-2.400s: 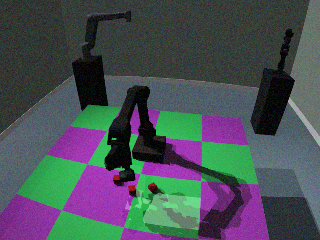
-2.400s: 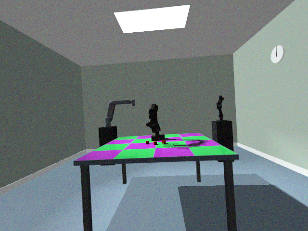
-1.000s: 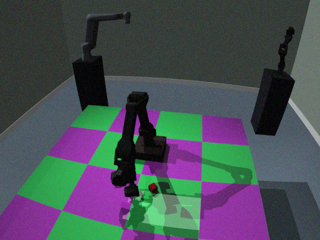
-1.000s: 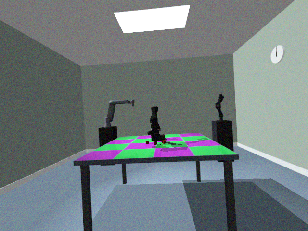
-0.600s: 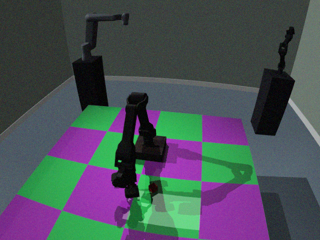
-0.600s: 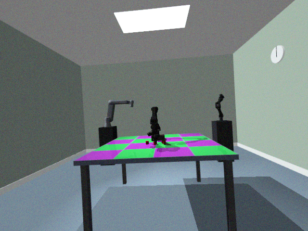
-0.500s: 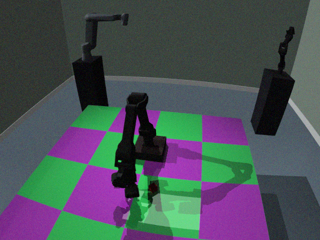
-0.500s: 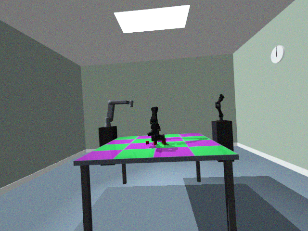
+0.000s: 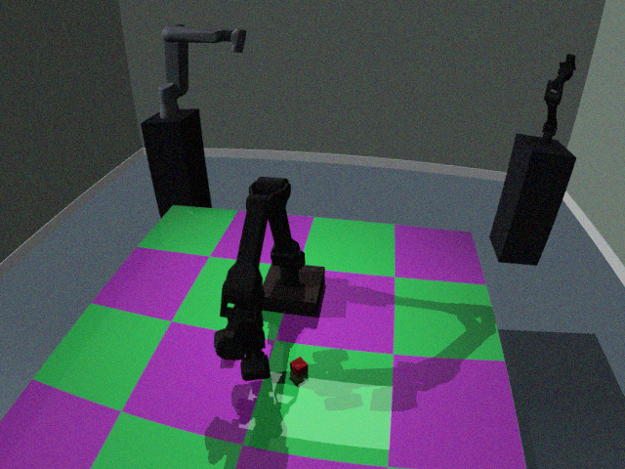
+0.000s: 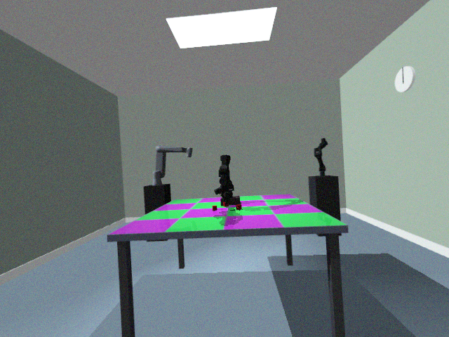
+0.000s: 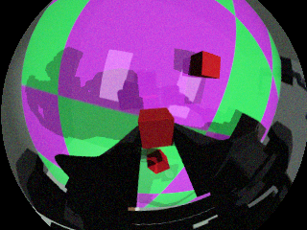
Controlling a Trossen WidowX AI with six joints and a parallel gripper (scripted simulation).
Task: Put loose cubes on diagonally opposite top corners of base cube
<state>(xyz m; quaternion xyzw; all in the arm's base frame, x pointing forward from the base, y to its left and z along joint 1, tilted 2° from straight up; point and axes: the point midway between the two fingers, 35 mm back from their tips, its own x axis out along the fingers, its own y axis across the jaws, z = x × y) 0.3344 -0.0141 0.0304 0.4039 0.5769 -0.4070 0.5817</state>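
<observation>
My gripper (image 11: pixel 155 128) is shut on a red cube (image 11: pixel 155 126) (image 10: pixel 224 203), with a black finger on each side of it. The held cube is a little above the table. A second red cube (image 11: pixel 206 64) (image 10: pixel 215 208) sits on a purple tile, at upper right in the wrist view. A third red cube (image 11: pixel 157 162) (image 9: pixel 299 365) (image 10: pixel 238 207) sits on a green tile, turned at an angle, seen between the fingers in the wrist view. I cannot tell which of these two is the base cube. The arm hides the held cube in the top view.
The checkered table (image 9: pixel 443 408) (image 10: pixel 253 222) carries my arm's base (image 9: pixel 295 297) behind the cubes. The arm's shadows fall across the tiles. Two other arms stand on black pedestals (image 9: pixel 176 166) (image 9: pixel 532 201) beyond the table.
</observation>
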